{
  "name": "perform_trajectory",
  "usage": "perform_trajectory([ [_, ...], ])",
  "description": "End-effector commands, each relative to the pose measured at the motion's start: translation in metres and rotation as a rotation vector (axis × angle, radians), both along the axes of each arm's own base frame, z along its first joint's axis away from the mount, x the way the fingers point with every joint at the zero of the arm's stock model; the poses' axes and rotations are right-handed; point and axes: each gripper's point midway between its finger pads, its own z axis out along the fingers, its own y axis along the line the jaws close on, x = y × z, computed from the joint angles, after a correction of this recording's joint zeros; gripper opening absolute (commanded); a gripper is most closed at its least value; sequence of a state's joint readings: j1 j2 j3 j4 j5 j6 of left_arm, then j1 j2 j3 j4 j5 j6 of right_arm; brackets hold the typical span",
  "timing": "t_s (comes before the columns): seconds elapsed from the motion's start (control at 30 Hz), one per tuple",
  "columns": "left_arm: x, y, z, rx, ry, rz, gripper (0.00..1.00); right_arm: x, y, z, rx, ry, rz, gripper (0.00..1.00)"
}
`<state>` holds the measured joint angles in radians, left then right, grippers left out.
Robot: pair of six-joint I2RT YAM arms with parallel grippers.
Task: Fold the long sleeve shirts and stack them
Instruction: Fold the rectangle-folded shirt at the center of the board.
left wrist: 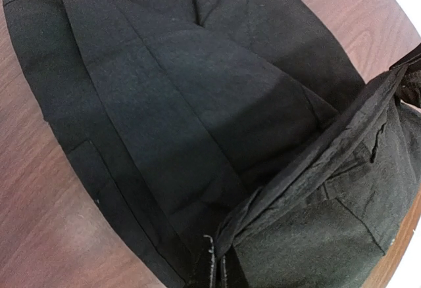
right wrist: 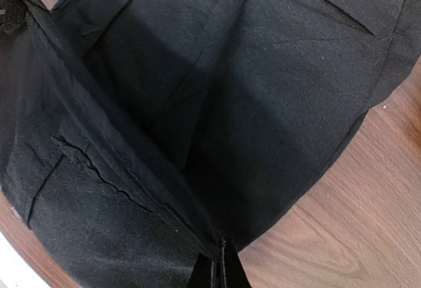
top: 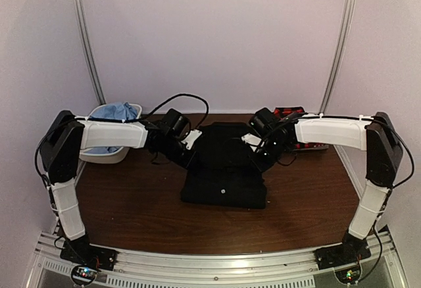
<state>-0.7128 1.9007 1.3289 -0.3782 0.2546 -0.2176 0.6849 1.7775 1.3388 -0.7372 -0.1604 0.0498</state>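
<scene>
A black shirt lies partly folded at the table's middle, one white button showing on its front. My left gripper is shut on the shirt's left side, about midway between its far and near edges; in the left wrist view a taut fold of black cloth runs up from the jaws. My right gripper is shut on the right side, also about midway, and in the right wrist view the black cloth rises from its jaws. A light blue shirt sits in a white bin. A red-and-black plaid shirt lies behind the right arm.
The white bin stands at the far left of the brown wooden table. Black cables loop above the shirt. Metal rails run along the near edge by the arm bases.
</scene>
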Motion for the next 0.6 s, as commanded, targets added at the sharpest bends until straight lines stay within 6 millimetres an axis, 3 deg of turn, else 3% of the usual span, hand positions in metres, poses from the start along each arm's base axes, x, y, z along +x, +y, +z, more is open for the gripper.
perform_trajectory([
  [0.0,0.024,0.007,-0.006,0.017,-0.010,0.039,0.00,0.017,-0.012,-0.017,-0.023,0.024,-0.018,0.00],
  [0.33,0.053,0.011,-0.025,0.085,-0.042,0.128,0.00,0.046,-0.014,-0.037,-0.007,0.027,-0.072,0.01],
  [0.57,0.073,0.028,-0.021,0.150,-0.109,0.232,0.32,0.063,-0.022,-0.026,-0.010,-0.020,-0.138,0.15],
])
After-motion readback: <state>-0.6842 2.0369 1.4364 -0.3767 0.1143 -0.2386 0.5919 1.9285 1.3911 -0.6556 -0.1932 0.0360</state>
